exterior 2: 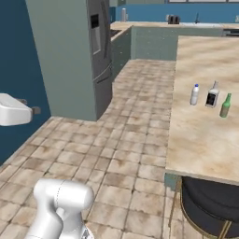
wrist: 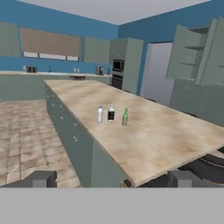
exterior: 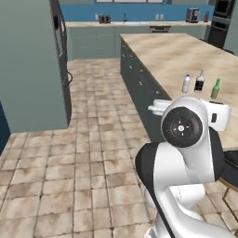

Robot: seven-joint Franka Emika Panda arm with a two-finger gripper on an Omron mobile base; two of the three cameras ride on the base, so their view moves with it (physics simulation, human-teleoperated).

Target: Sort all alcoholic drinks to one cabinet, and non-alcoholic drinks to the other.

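Three bottles stand in a row on the long island counter (wrist: 144,127), near its left edge. The white blue-capped bottle (wrist: 100,115) (exterior: 186,84) (exterior 2: 194,94) is a non-alcoholic drink. Beside it stand the alcoholic drinks: the square black-labelled bottle (wrist: 111,113) (exterior: 200,82) (exterior 2: 212,96) and the green glass bottle (wrist: 125,117) (exterior: 215,89) (exterior 2: 226,105). My gripper (wrist: 113,179) is open, its fingertips (wrist: 41,178) wide apart with nothing between them. It is held well short of the bottles, beyond the island's near end. A wall cabinet (wrist: 189,52) at the upper right stands with its door open.
A tall grey fridge (exterior: 32,60) (exterior 2: 70,56) stands left of the tiled aisle beside the island. A dark round stool (exterior 2: 210,205) sits tucked under the island's near end. A back counter (wrist: 26,76) and a wall oven (wrist: 118,70) line the far wall.
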